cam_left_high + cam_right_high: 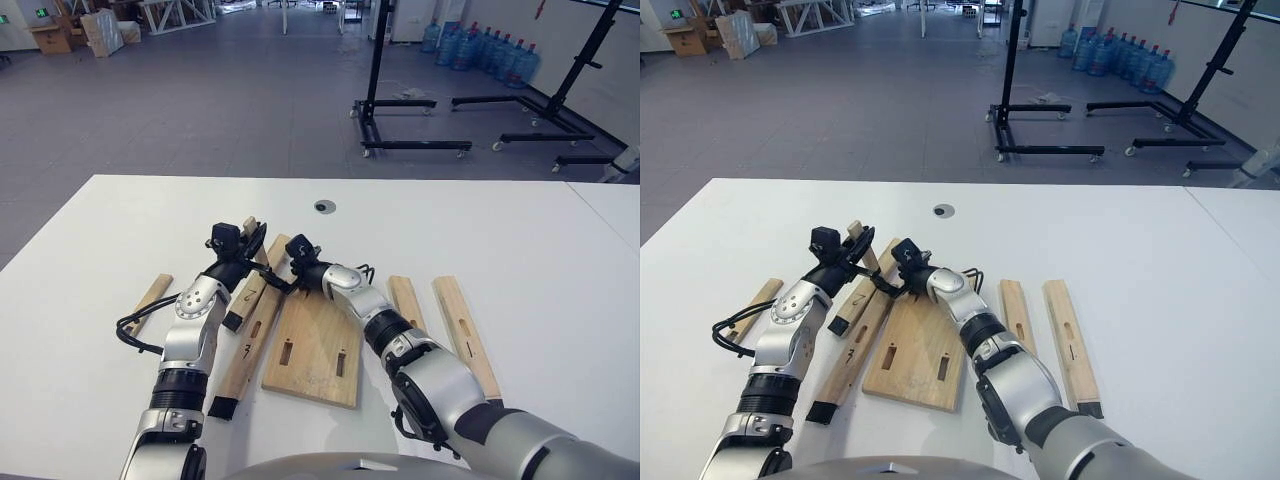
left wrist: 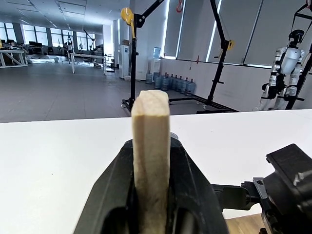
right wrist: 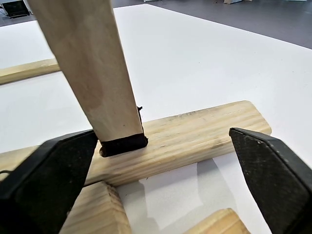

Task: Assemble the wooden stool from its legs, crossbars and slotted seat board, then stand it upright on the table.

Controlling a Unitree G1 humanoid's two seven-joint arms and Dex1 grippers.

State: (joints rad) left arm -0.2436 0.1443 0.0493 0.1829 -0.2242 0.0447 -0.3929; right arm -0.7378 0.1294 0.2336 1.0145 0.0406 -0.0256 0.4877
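The left gripper [image 2: 151, 168] clamped a crossbar [image 2: 151, 131], its dark end entering the leg [image 3: 195, 134]; the right gripper [image 3: 161, 165] gaped wide, empty; next, probably, pressing it home.

The 2 head views look forward and down over the worktop [image 1: 560, 260] from above. They share almost the same scene, offset slightly sideways. The left wrist view sits close behind the left gripper [image 2: 151, 161], facing along its clamped wooden bar [image 2: 151, 126] into the room. The right wrist view looks down, very close, between the spread fingers of the right gripper [image 3: 161, 165].
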